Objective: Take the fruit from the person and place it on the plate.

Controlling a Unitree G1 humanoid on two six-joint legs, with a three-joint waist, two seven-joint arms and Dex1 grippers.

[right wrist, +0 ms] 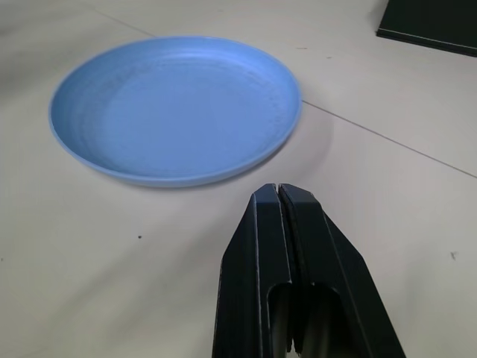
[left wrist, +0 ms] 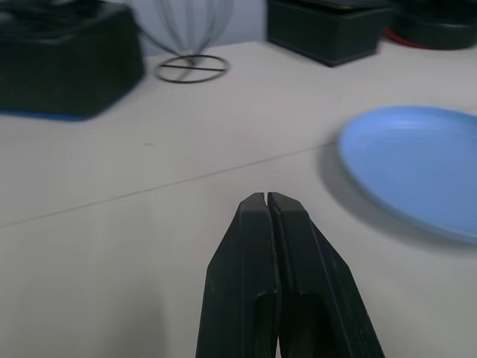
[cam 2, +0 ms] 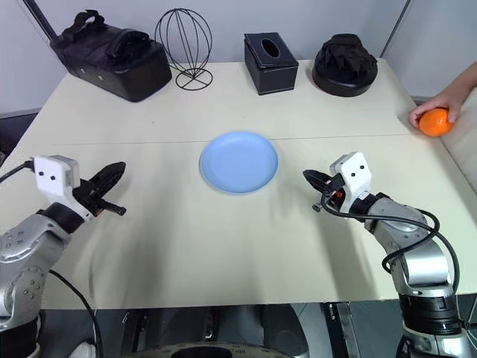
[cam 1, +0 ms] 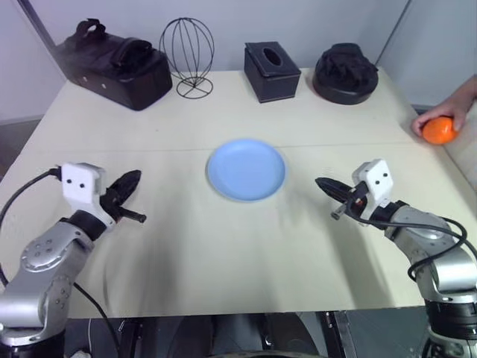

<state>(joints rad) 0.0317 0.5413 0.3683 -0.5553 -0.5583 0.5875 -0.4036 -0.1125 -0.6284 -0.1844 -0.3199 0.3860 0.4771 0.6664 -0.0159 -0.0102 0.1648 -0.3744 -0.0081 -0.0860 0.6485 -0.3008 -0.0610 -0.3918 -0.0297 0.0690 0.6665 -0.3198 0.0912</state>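
Fruit (cam 1: 439, 130), small and orange, sits at the tabletop's (cam 1: 223, 246) far right edge, well right of the plate (cam 1: 246, 169), under a person's fingers (cam 1: 446, 113) that seem to rest on it. Left hand (cam 1: 133, 179) hovers left of the plate, right hand (cam 1: 322, 182) right of it, both pinched closed and empty.

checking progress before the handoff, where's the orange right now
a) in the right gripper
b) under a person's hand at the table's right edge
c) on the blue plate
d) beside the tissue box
b: the orange sits under the person's hand at the table's right edge, the plate is bare, and the right gripper is shut on nothing.
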